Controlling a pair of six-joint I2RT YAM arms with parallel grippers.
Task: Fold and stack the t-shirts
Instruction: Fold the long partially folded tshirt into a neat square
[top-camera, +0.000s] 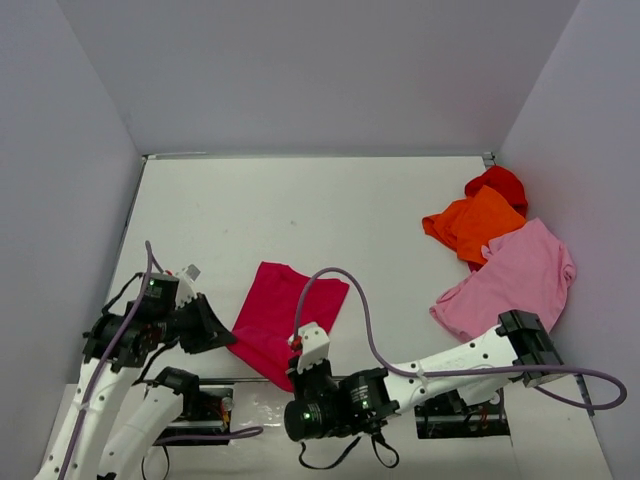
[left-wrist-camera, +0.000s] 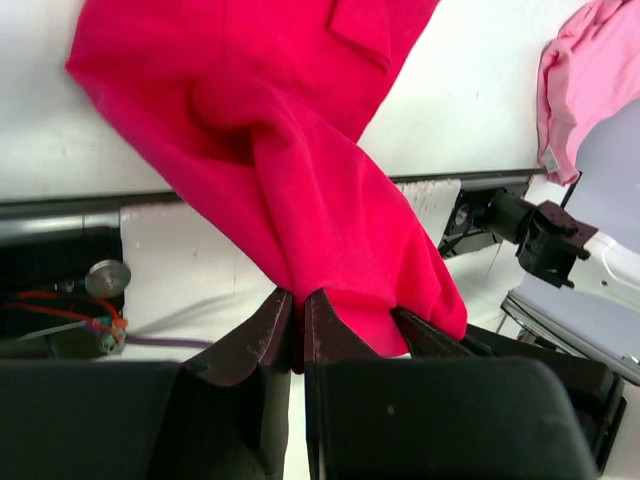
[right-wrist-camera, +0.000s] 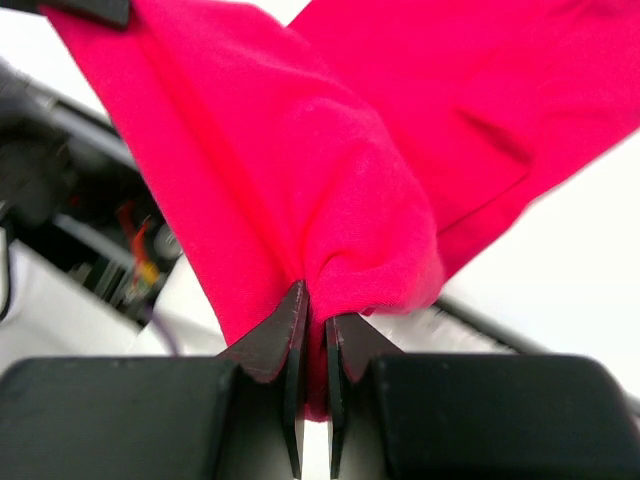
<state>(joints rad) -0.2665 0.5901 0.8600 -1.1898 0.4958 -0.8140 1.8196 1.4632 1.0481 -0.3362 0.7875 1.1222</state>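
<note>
The crimson t-shirt (top-camera: 285, 315) lies partly folded near the table's front edge, its near end lifted off the surface. My left gripper (top-camera: 225, 338) is shut on its near-left edge, and the cloth (left-wrist-camera: 280, 150) is pinched between the dark fingers (left-wrist-camera: 298, 300). My right gripper (top-camera: 297, 350) is shut on the near-right corner; a bunched fold (right-wrist-camera: 330, 150) sits in its jaws (right-wrist-camera: 318, 320). The light pink t-shirt (top-camera: 510, 280), the orange t-shirt (top-camera: 475, 225) and the bright red t-shirt (top-camera: 500, 183) lie crumpled and overlapping at the right.
White walls close the table on the left, back and right. The arm bases and a dark rail (left-wrist-camera: 60, 215) run along the near edge under the held cloth. The right arm (top-camera: 470, 360) reaches across in front of the pink t-shirt (left-wrist-camera: 585, 80).
</note>
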